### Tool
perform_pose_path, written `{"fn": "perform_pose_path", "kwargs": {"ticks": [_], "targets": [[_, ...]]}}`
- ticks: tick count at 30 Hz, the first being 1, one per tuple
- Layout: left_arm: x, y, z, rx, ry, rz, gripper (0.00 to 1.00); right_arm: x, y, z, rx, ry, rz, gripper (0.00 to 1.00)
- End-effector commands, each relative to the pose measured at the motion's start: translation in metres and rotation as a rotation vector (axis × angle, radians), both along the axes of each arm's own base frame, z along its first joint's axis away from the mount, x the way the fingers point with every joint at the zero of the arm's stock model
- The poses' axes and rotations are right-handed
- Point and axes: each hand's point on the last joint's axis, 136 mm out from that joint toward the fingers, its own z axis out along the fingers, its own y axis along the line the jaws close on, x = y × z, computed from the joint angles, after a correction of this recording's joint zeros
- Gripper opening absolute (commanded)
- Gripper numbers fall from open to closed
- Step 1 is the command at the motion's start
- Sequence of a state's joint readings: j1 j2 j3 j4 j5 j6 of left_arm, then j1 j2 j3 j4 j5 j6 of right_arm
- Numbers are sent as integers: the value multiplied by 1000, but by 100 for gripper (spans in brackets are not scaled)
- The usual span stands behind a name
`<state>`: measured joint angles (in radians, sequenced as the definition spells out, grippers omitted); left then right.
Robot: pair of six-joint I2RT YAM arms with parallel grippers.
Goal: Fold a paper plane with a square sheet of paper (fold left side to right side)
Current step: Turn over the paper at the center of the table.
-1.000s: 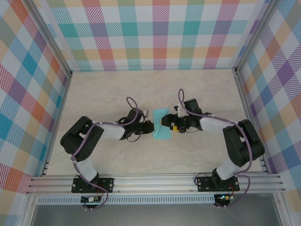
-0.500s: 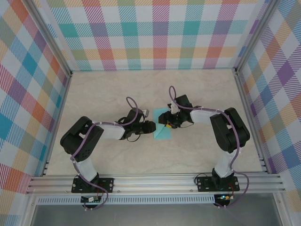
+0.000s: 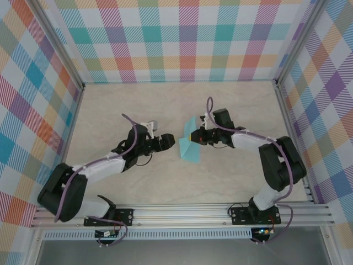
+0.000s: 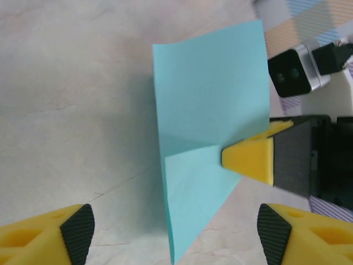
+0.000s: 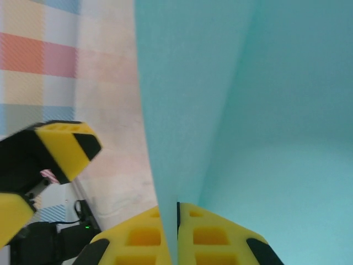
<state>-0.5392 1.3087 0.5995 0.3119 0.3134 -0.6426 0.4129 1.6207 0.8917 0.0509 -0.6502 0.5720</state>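
Currently the right gripper [image 5: 176, 221] is pinching an edge of the thin turquoise square sheet of paper [image 4: 212, 94], half-raised off the pale marbled counter [image 3: 231, 105]; the left gripper [image 3: 168, 141] is gaping open beside it, so the unpinned sheet is risking sliding and skewing the crease.

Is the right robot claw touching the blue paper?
Touching. In the right wrist view, the right gripper has its yellow fingers closed on the square sheet of paper, with the paper's edge sandwiched between them.
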Motion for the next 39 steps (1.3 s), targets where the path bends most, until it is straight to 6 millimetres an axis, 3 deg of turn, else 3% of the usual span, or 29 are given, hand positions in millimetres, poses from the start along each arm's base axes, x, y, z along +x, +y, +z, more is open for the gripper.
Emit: {"fn": "perform_pose_path", "kwargs": {"ticks": [1,5,8,11,15,22,26,31,36,39], "targets": [[-15,3,49,-118,-73,-21,89,0,-1,74,138,-189,43,0],[-34,7,112,-242,-195,-53,99,-11,-9,144,239,-315,65,0],[-47,5,154,-340,-284,-104,100,-24,-8,191,304,-383,108,0],[-56,-1,184,-418,-340,-164,100,-36,-8,226,359,-420,144,0],[-65,-15,204,-457,-375,-236,100,-53,-4,254,403,-441,192,0],[-85,-43,228,-495,-459,-360,98,-74,10,268,424,-422,253,0],[-90,-52,237,-511,-483,-384,89,-85,16,274,444,-404,291,0],[-89,-55,235,-505,-492,-372,67,-90,15,277,461,-362,289,2],[-86,-56,228,-498,-482,-359,42,-88,16,262,439,-264,274,3],[-86,-56,225,-491,-479,-353,32,-87,16,257,433,-255,262,5]]}}
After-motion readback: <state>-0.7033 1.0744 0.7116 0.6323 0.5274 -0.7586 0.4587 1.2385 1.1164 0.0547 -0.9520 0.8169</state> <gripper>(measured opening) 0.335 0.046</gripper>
